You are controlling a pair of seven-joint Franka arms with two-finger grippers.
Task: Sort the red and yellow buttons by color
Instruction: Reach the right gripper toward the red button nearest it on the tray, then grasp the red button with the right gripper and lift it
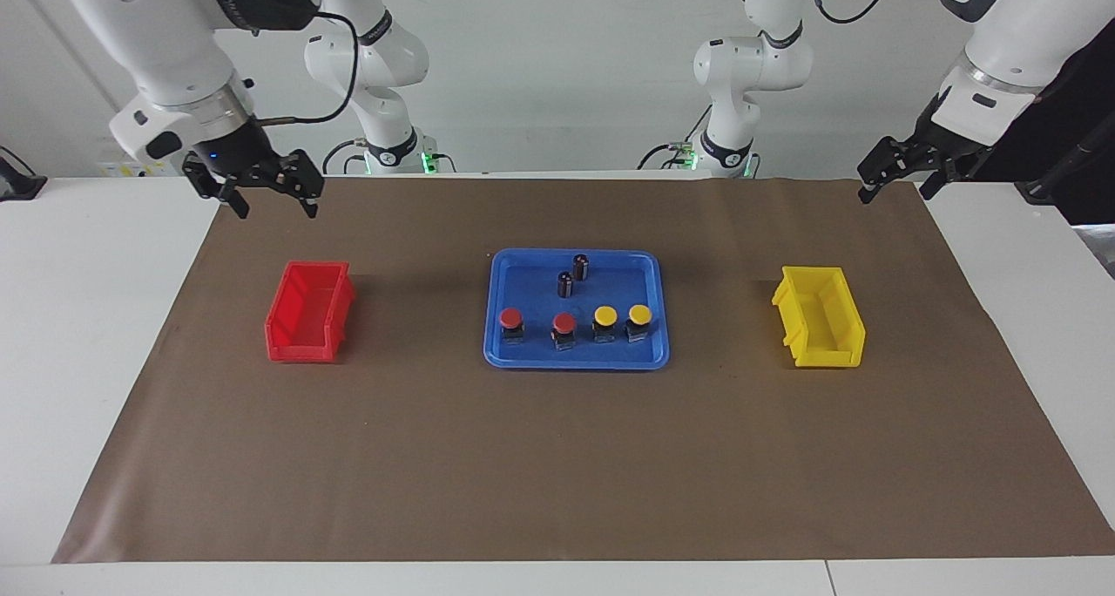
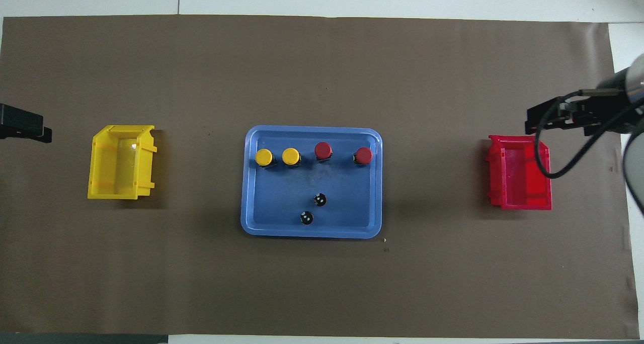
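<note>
Two red buttons [image 1: 511, 319] [image 1: 564, 322] and two yellow buttons [image 1: 605, 316] [image 1: 640, 314] stand in a row in the blue tray [image 1: 575, 362], along its edge farthest from the robots. They also show in the overhead view: red [image 2: 363, 155] [image 2: 323, 150], yellow [image 2: 291, 156] [image 2: 264, 157]. My right gripper [image 1: 274, 206] is open and empty, raised over the mat by the red bin [image 1: 300, 349]. My left gripper [image 1: 893, 193] is open and empty, raised over the mat's corner by the yellow bin [image 1: 823, 356], and waits.
Two dark upright cylinders [image 1: 581, 267] [image 1: 565, 284] stand in the tray, nearer to the robots than the buttons. The red bin [image 2: 518, 203] is at the right arm's end and the yellow bin [image 2: 113, 193] at the left arm's end. A brown mat [image 1: 557, 465] covers the table.
</note>
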